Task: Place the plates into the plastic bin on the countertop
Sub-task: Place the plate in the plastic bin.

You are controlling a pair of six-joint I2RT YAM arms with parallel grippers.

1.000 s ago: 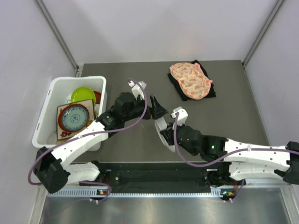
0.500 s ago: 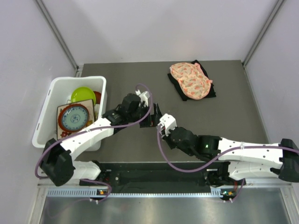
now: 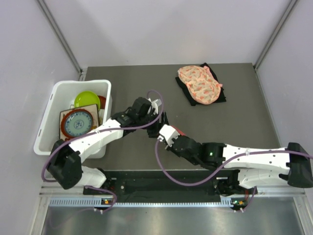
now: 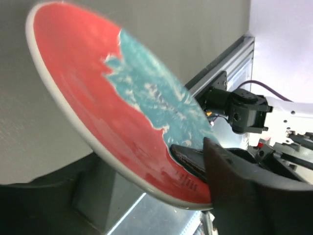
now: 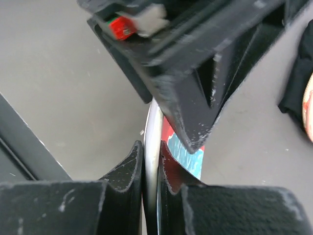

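Lighting the countertop (image 3: 244,117) evenly and brightly from above, throwing only faint, soft-edged shadows on it, glaring white off the metal ledge (image 3: 171,223) along the near edge, and blurring the red plate (image 4: 88,98) and the dark fingers (image 5: 195,83) nearest both wrist lenses.

pink floral fabric (image 3: 199,84) lying atop black cloth (image 3: 217,99), near back wall (image 3: 166,29)

The right pincer (image 5: 150,147) grips the rim of a plate (image 5: 186,159) seen edge-on, white-rimmed with a red and teal face. From above, the left pincer (image 5: 168,122) straddles the same plate. Behind lies the grey counter (image 5: 58,98); a black cloth (image 5: 296,93) shows at the right edge.
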